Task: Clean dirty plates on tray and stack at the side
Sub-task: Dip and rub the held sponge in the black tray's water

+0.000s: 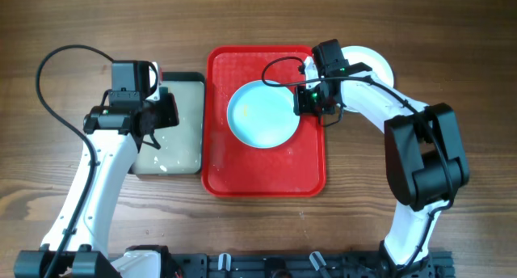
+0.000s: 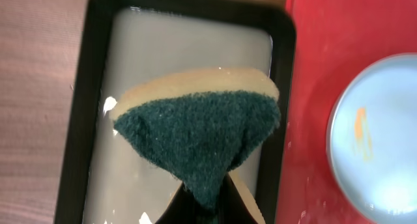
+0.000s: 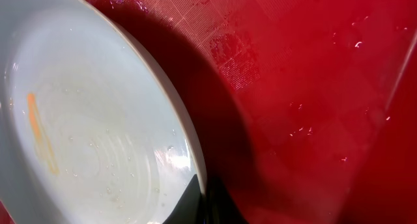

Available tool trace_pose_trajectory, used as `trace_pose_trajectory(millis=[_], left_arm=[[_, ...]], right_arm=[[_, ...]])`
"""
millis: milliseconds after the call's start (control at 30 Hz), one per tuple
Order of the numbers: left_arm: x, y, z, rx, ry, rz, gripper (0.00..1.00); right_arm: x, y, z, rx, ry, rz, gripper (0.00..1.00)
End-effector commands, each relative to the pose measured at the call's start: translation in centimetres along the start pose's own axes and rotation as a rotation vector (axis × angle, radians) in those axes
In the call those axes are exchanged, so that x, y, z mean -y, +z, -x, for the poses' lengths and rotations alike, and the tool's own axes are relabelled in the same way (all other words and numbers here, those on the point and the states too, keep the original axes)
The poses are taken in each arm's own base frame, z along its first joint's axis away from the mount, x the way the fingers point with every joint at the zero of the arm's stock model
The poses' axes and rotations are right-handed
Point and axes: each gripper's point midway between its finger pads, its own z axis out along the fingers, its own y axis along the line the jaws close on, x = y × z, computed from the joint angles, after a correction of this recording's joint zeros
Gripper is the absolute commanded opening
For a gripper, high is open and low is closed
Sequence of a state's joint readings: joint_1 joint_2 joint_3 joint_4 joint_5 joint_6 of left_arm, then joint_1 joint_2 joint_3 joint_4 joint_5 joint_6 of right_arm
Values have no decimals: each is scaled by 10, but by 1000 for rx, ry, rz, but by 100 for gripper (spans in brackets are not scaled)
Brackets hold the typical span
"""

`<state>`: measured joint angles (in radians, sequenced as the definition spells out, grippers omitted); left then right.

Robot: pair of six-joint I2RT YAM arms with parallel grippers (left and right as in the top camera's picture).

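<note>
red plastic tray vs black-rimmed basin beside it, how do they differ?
Colour: the red rectangular plastic tray is red throughout; the black-rimmed rectangular basin is pale grey inside.
Size: the tray is larger, the basin narrower.
Contents: the tray carries a pale blue round plate; the basin has a green-and-tan sponge held over it.
Both are rectangular with rounded corners and raised rims.
</note>
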<state>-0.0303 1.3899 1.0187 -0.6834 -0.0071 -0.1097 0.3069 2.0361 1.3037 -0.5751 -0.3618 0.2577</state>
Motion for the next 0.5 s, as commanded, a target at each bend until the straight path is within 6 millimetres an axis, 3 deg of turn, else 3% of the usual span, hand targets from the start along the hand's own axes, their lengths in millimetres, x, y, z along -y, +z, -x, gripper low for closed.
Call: trace_pose_trajectory(millis=[0,133,233,367,467], left_arm=[[-1,-7,15,59,-36,8,4],[0,-13,27,96,44,6,4],[4,-21,59,220,155,15,4],[8,-16,58,211,63,4,4],[3,-20,71,267,-10,30,4]], right_arm=[[-4,-7,3,20,-1,7,4],[-4,-7,3,21,-1,7,4],[-4,-7,3,20,0,7,4],[-5,-7,3,19,12,11,4],[-11,-7,1,7,29,49,4]])
